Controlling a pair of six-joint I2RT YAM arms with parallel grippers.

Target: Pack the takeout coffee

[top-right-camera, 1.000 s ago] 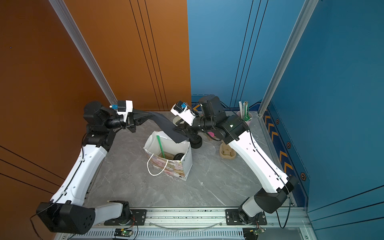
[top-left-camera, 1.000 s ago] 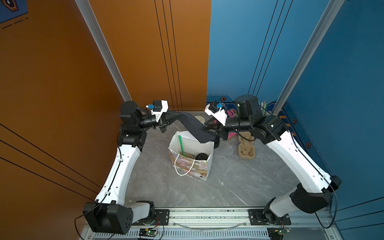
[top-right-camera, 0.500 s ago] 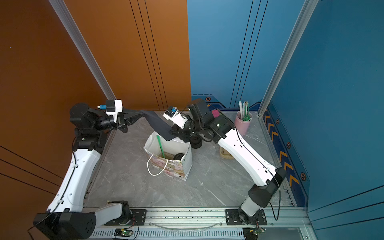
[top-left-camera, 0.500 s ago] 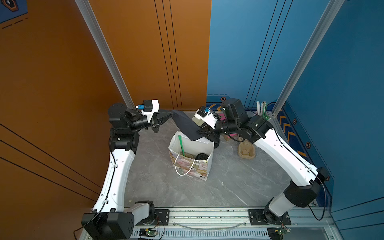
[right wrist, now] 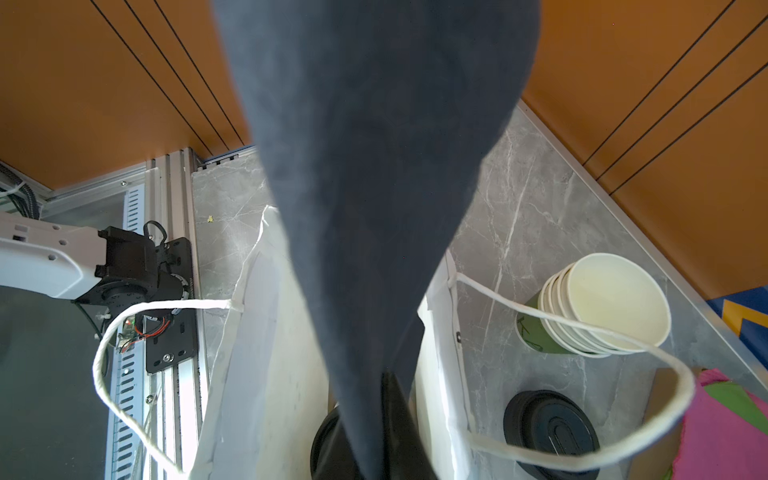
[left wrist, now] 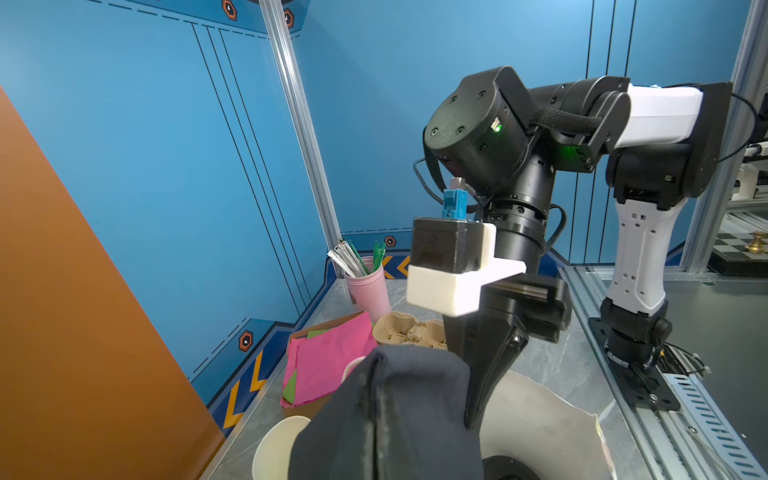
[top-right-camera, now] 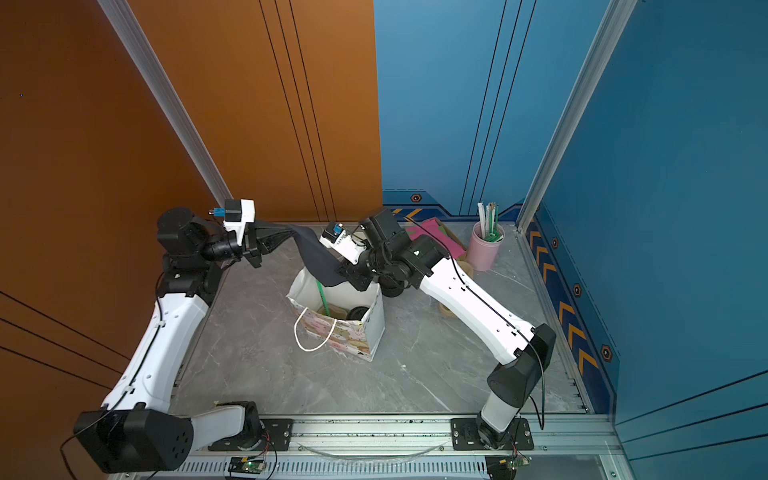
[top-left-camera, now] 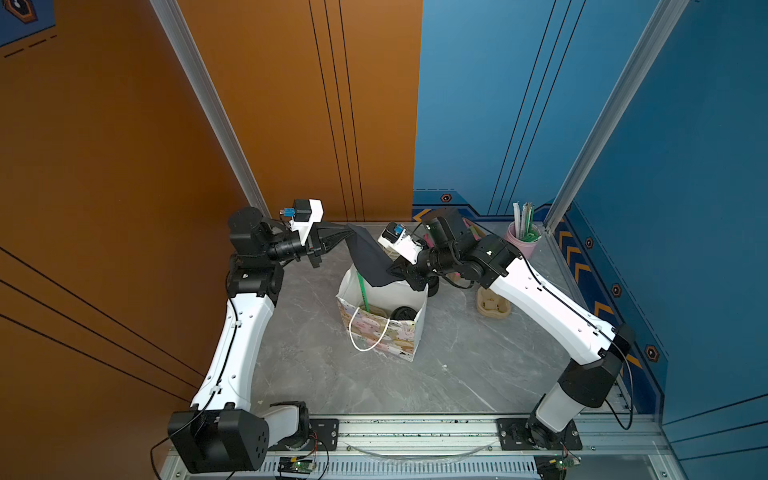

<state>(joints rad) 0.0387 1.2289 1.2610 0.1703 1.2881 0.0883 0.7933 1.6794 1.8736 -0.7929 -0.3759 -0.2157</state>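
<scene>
Above the bag on the worktop, left jaws and right jaws each pinch shut on an end of a dark cloth slung between them. Below it, inside the bag, the coffee sits beside a green straw, so it looks packed; what seems left is tucking the cloth in

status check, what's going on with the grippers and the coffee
Left gripper shut on dark cloth, right gripper shut on its other end. Takeout coffee inside paper bag. Cloth stretched over bag mouth.
</scene>
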